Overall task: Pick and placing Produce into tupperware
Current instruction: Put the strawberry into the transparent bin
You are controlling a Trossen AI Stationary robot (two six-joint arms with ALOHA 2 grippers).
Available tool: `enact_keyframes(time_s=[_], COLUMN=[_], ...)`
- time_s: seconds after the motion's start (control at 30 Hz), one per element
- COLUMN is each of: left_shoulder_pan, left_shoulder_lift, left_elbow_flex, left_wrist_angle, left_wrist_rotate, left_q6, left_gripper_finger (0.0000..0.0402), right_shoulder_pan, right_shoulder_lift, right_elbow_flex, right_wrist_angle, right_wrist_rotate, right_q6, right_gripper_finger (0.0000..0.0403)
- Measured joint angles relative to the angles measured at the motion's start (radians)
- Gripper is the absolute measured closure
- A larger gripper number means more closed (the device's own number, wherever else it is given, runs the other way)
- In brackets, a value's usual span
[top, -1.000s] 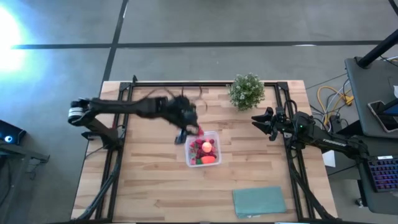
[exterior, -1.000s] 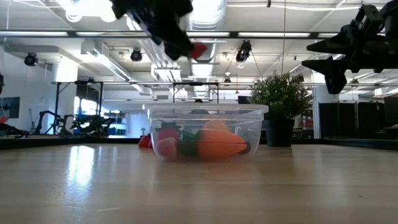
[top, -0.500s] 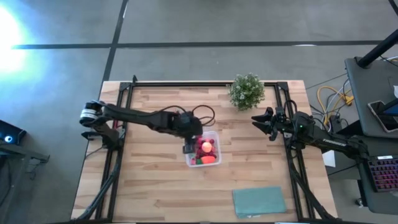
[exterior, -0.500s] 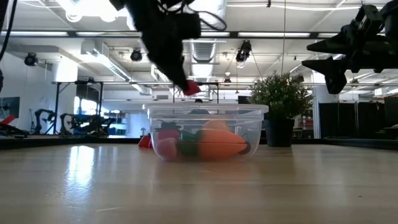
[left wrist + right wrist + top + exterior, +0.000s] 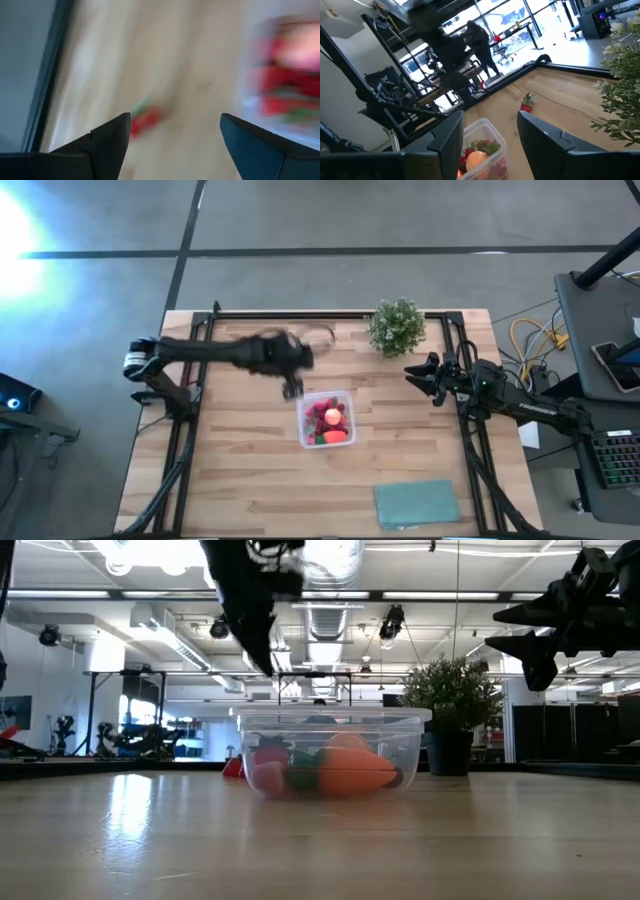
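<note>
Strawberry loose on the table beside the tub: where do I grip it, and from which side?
Grip the strawberry across its red body, below the green cap, coming straight down with the open left gripper above it. It seems to sit cap-up, clear of the tupperware, so fingers should fit either side. The right gripper waits at the table's edge.

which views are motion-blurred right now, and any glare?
Left wrist view: heavily smeared, a strawberry and the tupperware only streaks. High view: left gripper blurred, bright glare in the top-left corner. Low view: sharp apart from the left arm. Right wrist view: mostly sharp, windows blown out.
</note>
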Motion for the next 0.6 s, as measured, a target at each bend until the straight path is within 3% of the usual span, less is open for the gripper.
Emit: enact_keyframes(time_s=[0.07,0.1,0.2,0.27,0.6], left_shoulder_pan=[0.097,0.155,0.312,0.372,0.383], left_shoulder_lift=[-0.006,-0.005,0.01,0.012,0.019], left_elbow_flex=[-0.012,-0.026,-0.097,-0.146,-0.193], left_wrist_angle=[-0.081,-0.104,-0.08,-0.021,0.073], left_wrist_rotate=[-0.008,0.043,0.335,0.442,0.409], left_q6=[-0.154,-0.244,-0.424,-0.44,-0.435], left_gripper_finger=[0.011,0.011,0.011,0.011,0.011], right_shoulder_pan=[0.0,0.0,0.0,0.0,0.0], right_shoulder_lift=[0.0,0.0,0.0,0.0,0.0], right_elbow_flex=[0.0,0.0,0.0,0.0,0.0], right_wrist_angle=[0.0,0.0,0.0,0.0,0.0], right_wrist_rotate=[0.0,0.0,0.0,0.0,0.0], right_q6=[0.0,0.0,0.0,0.0,0.0], right_gripper_finger=[0.0225,0.0225,0.0225,0.0225,0.0225])
